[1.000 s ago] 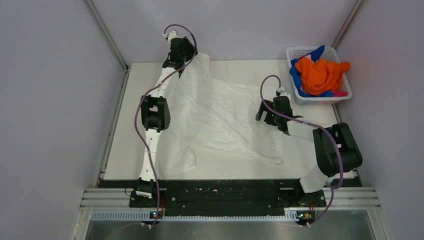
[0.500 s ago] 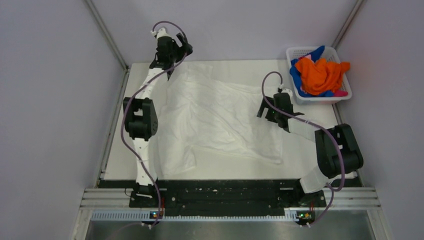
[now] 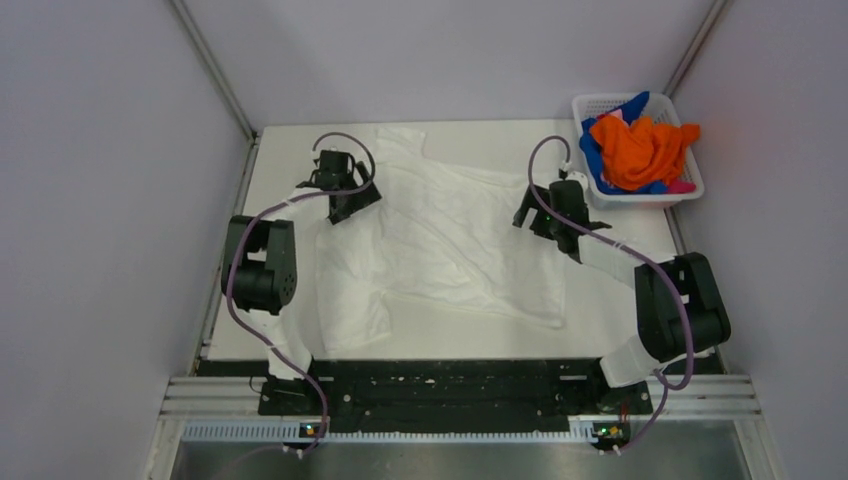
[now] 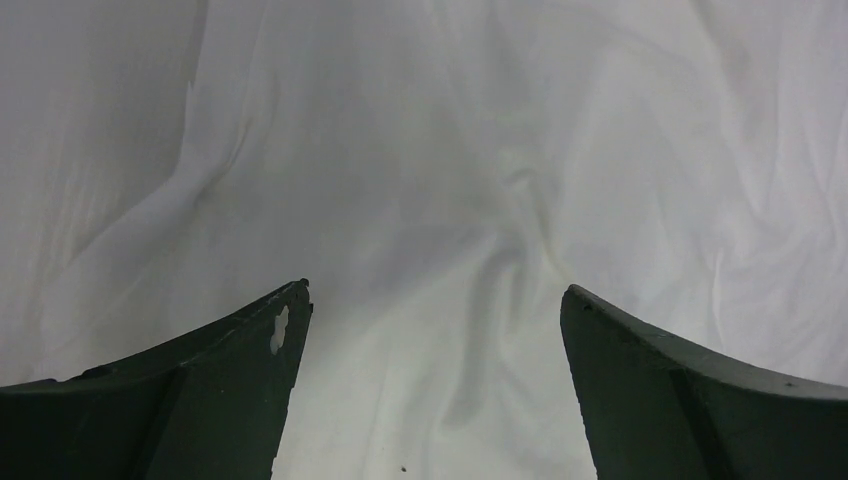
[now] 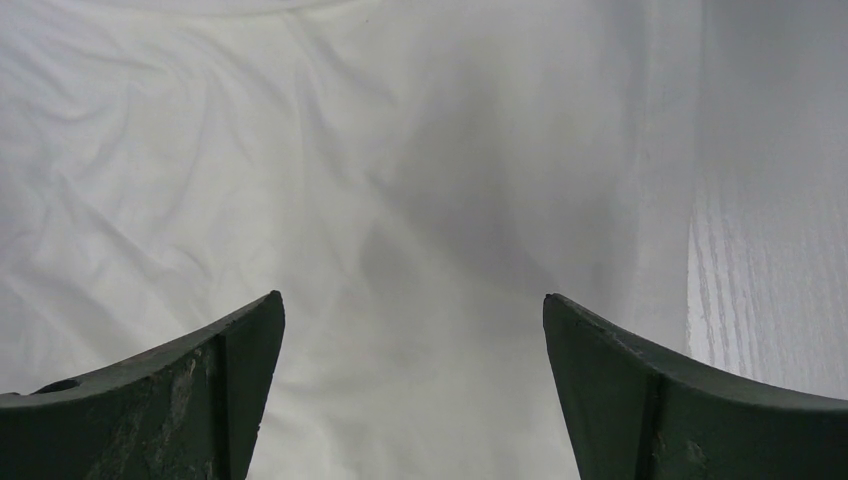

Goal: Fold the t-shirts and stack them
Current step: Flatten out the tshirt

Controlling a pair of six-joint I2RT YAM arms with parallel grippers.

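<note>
Right now your left gripper (image 4: 435, 290) has its jaws spread wide with nothing between them. In the left wrist view only rumpled white cloth fills the gap, and neither jaw pinches a fold. A soft, twisted ridge of cloth runs up the middle of that frame. Your right gripper (image 5: 413, 297) stands just as wide and just as empty, over smoother cloth. At the right side of that view the cloth's edge runs top to bottom, with bare table (image 5: 770, 300) beyond it.

Moving outward to the top view, you find the left gripper at the upper left of the frame, over the left part of the white t-shirt (image 3: 450, 240). The right gripper is at centre right, over the shirt's right edge and near the basket (image 3: 640, 198). The white t-shirt lies spread across the middle of the table, wrinkled. One part reaches toward the upper centre of the frame, and its lower left portion lies spread out near the bottom edge of the tabletop. You cannot tell from this view whether either gripper touches the cloth.

In the upper right corner the white lattice basket sits on the table. It holds an orange shirt (image 3: 640, 150) on top, a blue shirt (image 3: 592, 155) under and around it, and a bit of a pink shirt (image 3: 682, 186) at its lower right.
</note>
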